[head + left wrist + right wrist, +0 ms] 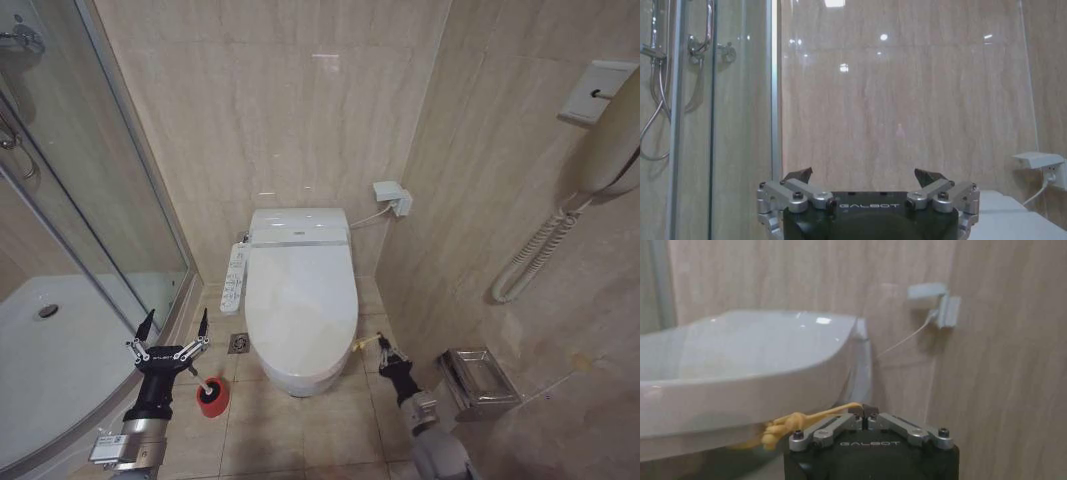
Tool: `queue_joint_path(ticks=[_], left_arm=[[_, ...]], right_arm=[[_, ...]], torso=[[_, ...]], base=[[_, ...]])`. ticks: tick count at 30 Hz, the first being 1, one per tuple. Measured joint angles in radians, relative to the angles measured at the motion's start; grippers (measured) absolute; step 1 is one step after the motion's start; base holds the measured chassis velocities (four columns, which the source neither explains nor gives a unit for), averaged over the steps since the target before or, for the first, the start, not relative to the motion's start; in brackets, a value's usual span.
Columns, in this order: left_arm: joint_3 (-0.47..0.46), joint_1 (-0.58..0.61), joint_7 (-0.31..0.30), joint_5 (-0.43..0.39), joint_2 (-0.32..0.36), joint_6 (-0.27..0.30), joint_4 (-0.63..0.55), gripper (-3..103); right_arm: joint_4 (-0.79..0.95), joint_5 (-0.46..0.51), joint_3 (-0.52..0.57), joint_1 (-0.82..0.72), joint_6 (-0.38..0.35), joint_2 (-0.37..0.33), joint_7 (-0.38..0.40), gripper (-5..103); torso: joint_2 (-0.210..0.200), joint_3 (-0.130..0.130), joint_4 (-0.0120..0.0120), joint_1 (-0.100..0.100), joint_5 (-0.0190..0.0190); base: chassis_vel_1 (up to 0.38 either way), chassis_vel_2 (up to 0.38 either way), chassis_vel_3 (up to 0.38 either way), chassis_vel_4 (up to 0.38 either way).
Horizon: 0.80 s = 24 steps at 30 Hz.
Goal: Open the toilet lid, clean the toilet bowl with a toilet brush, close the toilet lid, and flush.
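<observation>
The toilet lid (pixel 300 295) lies down over the toilet bowl (pixel 297 378). A small yellow tie (pixel 364 343) hangs at the lid's right edge. My right gripper (pixel 384 346) sits low beside the bowl, shut on that tie. In the right wrist view the fingers (pixel 867 413) pinch the yellow tie (pixel 797 420) just under the lid (pixel 740 347). My left gripper (pixel 176 322) hovers open left of the toilet, with nothing between its fingers. The toilet brush (pixel 211 396) stands in its red holder on the floor just below it. The open left gripper (pixel 863 176) faces the back wall.
A glass shower enclosure (pixel 100 200) and white shower tray (pixel 60 360) fill the left side. A floor drain (pixel 238 343) lies left of the bowl, under the button panel (pixel 235 275). A wall socket (pixel 393 197), a metal paper holder (pixel 478 380) and a wall phone (pixel 610 130) are on the right.
</observation>
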Motion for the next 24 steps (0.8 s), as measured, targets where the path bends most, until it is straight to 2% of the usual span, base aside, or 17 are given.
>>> queue_joint_path(ticks=[6, 9, 14, 18, 24], left_arm=[[0.0, 0.0, 0.0, 0.0, 0.0, 0.0, 0.0, 100], [0.0, 0.0, 0.0, 0.0, 0.0, 0.0, 0.0, 100], [0.0, 0.0, 0.0, 0.0, 0.0, 0.0, 0.0, 100], [0.0, 0.0, 0.0, 0.0, 0.0, 0.0, 0.0, 100], [0.0, 0.0, 0.0, 0.0, 0.0, 0.0, 0.0, 100]], right_arm=[[0.126, 0.042, 0.044, -0.009, -0.05, 0.014, 0.038, 1], [0.196, 0.092, 0.066, 0.019, -0.125, 0.034, 0.091, 1], [0.217, 0.128, 0.079, 0.086, -0.176, 0.043, 0.124, 1], [0.22, 0.176, 0.082, 0.2, -0.241, 0.024, 0.154, 1], [0.187, 0.208, 0.082, 0.283, -0.26, -0.014, 0.162, 1]], torso=[[0.0, 0.0, 0.0, 0.0, -0.0006], [0.0, 0.0, 0.0002, 0.0, -0.0006], [0.0, 0.0, 0.0004, 0.0, -0.0004], [0.0, 0.0, 0.0003, 0.0, -0.0008], [0.0, 0.0, 0.0004, 0.0, -0.0007]], base=[[0.0, 0.0, 0.0, 0.0], [0.0, 0.0, 0.0, 0.0], [0.0, 0.0, 0.0, 0.0], [0.0, 0.0, 0.0, 0.0], [0.0, 0.0, 0.0, 0.0]])
